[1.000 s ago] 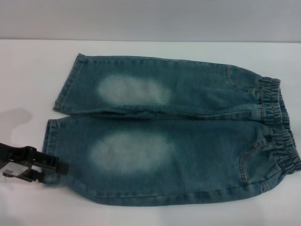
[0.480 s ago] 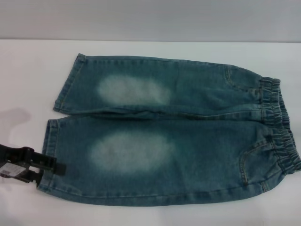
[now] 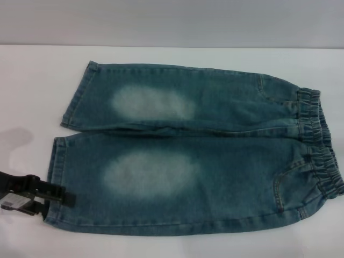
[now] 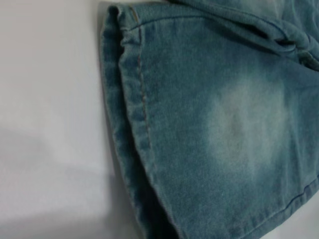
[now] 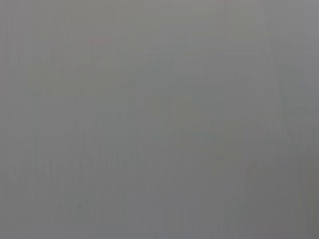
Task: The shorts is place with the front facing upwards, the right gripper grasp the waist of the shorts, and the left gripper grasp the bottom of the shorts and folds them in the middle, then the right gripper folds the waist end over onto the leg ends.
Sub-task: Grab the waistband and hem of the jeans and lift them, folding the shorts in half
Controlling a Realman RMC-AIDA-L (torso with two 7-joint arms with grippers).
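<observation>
The blue-green denim shorts (image 3: 204,145) lie flat on the white table (image 3: 32,86), front up, with a pale oval patch on each leg. The ruffled waist (image 3: 322,150) is at the right. The leg ends point left, the far hem (image 3: 78,97) behind the near hem (image 3: 54,166). My left gripper (image 3: 63,196) is a black shape at the near leg's hem, low on the left, overlapping the cuff edge. The left wrist view shows that stitched hem (image 4: 132,99) close up against the table. My right gripper is out of view, and its wrist view shows only plain grey.
White table surface surrounds the shorts on the left and along the front edge (image 3: 161,247). A grey wall (image 3: 172,21) runs behind the table. The left arm's shadow (image 3: 16,137) falls on the table at the left.
My left gripper has slid a little toward the table's near left corner along the near leg's hem. The shorts have barely shifted.
</observation>
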